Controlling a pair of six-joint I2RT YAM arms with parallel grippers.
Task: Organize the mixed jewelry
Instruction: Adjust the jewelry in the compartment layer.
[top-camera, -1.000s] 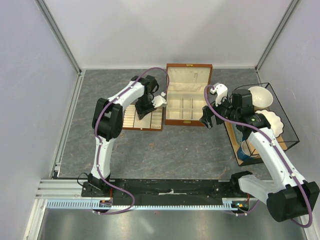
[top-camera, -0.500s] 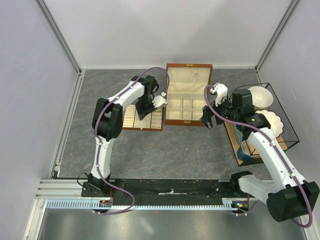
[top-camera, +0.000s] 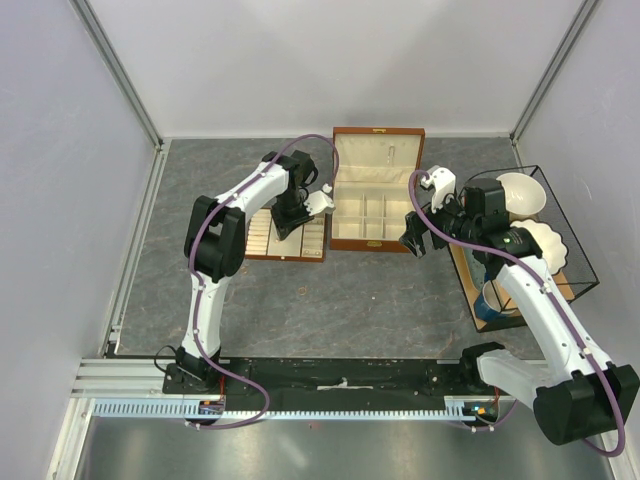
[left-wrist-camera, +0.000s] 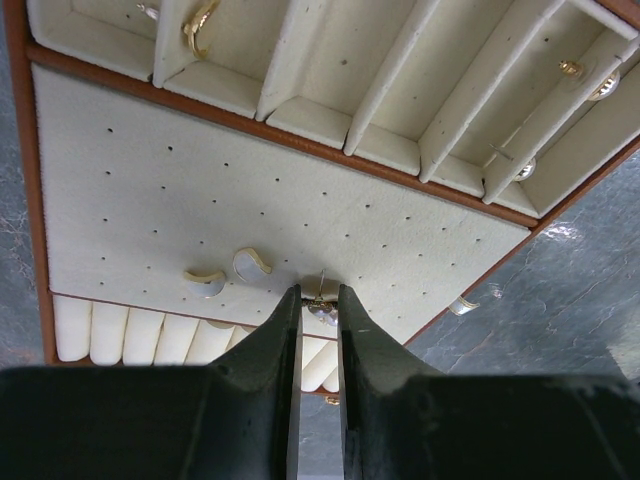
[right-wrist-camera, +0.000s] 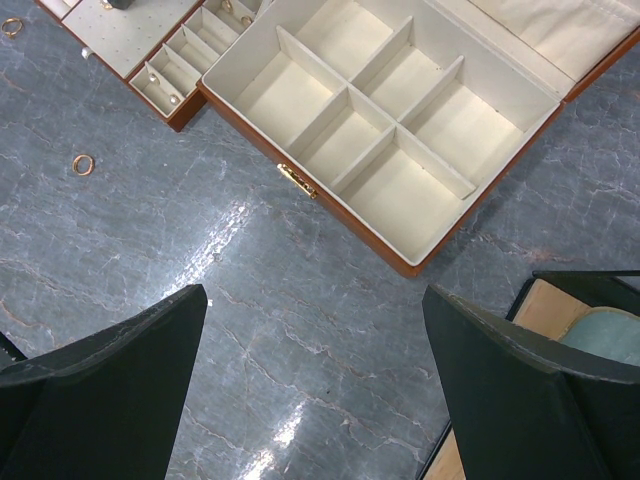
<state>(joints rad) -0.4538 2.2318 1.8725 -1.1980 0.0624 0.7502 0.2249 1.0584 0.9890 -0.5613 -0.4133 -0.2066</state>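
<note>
Nothing has shifted in the last second; both arms hold the same pose. Left gripper (left-wrist-camera: 318, 300) has its fingers nearly together, pinching a small stud earring (left-wrist-camera: 322, 313) just above the slotted tray's (left-wrist-camera: 120, 170) perforated panel, close to its brown near edge. Two pale hoops (left-wrist-camera: 252, 263) lie just left of it. Right gripper (right-wrist-camera: 312, 292) hangs spread wide over bare table (right-wrist-camera: 300, 330) before the wooden box (right-wrist-camera: 358, 235), with a wire basket (right-wrist-camera: 570, 278) at its right. Two gold rings lie loose on the table.
</note>
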